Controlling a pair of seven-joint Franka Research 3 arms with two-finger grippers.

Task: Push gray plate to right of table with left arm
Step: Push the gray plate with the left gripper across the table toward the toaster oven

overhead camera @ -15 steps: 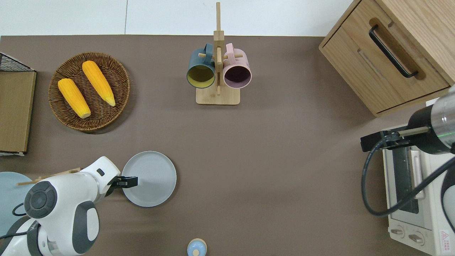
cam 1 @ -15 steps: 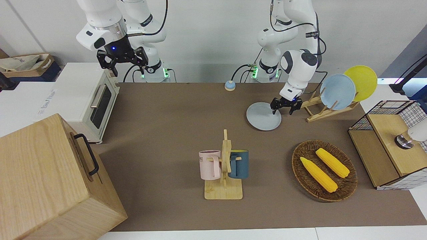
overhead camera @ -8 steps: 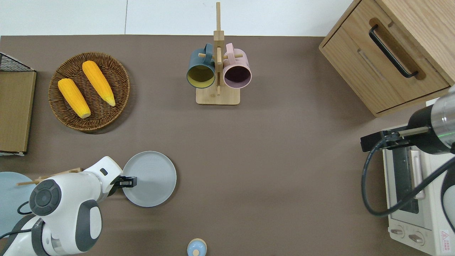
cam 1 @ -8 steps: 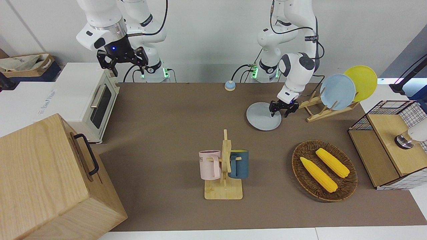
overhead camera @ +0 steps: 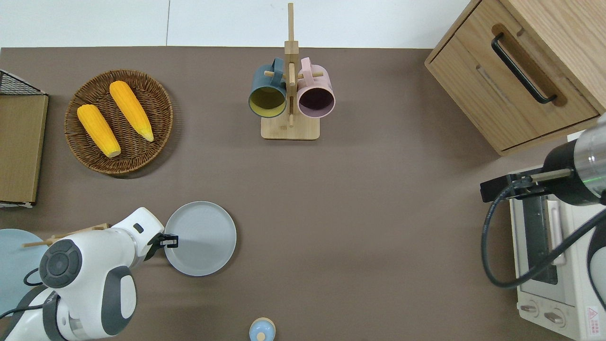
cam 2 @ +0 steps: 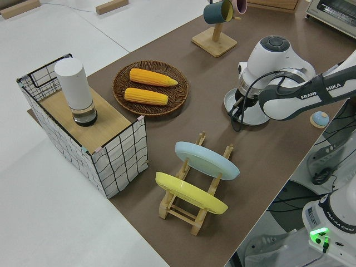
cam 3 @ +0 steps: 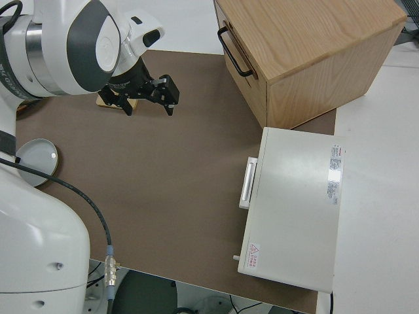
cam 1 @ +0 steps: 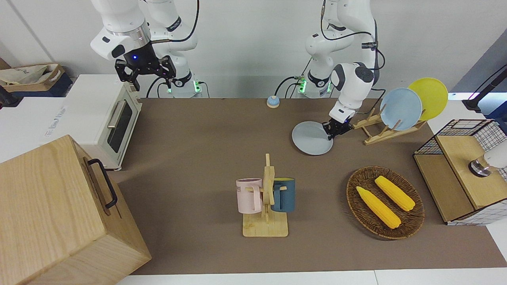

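One gray plate (overhead camera: 201,239) is held at its rim by the left gripper (overhead camera: 169,241), jaws closed on it. Two mugs (overhead camera: 268,97) and two corn cobs (overhead camera: 130,110) are counted; the right gripper (cam 1: 145,71) is parked, jaws spread

Surface: large brown matte table (overhead camera: 378,213) with white borders
Toward left arm's end: round pale gray plate (overhead camera: 201,239); wicker basket (overhead camera: 163,116); wooden plate rack (cam 1: 386,132)
Middle: wooden mug stand (overhead camera: 289,130); small blue bell (overhead camera: 262,329)
Toward right arm's end: wooden cabinet (overhead camera: 521,66); white toaster oven (overhead camera: 558,284)
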